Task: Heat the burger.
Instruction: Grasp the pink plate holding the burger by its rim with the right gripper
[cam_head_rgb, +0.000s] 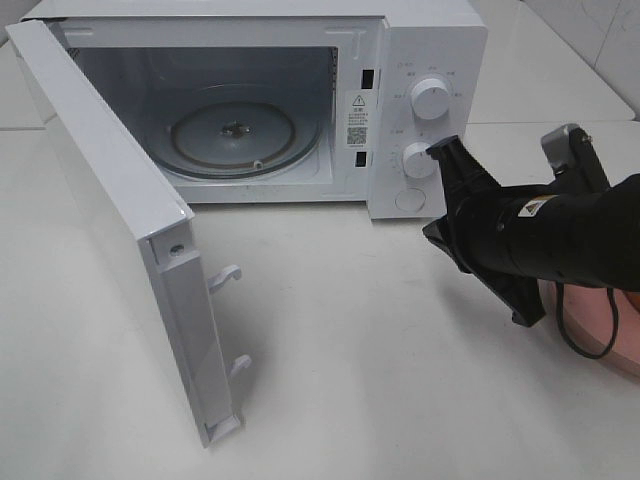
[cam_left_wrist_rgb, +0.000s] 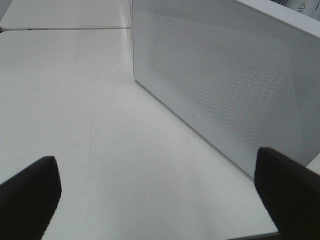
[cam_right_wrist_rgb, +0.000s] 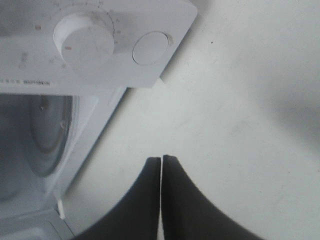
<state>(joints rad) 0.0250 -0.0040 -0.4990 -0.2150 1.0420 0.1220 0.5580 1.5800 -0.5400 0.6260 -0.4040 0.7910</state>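
A white microwave stands at the top of the frame on a white counter. Its door is swung wide toward the lower left, with two latch hooks jutting from the inner edge. A glass turntable lies flat inside the cavity, and a warning label sits just right of the opening. The control panel carries an upper knob, a lower knob and a round button beneath them. A pink plate shows at the right edge, partly hidden.
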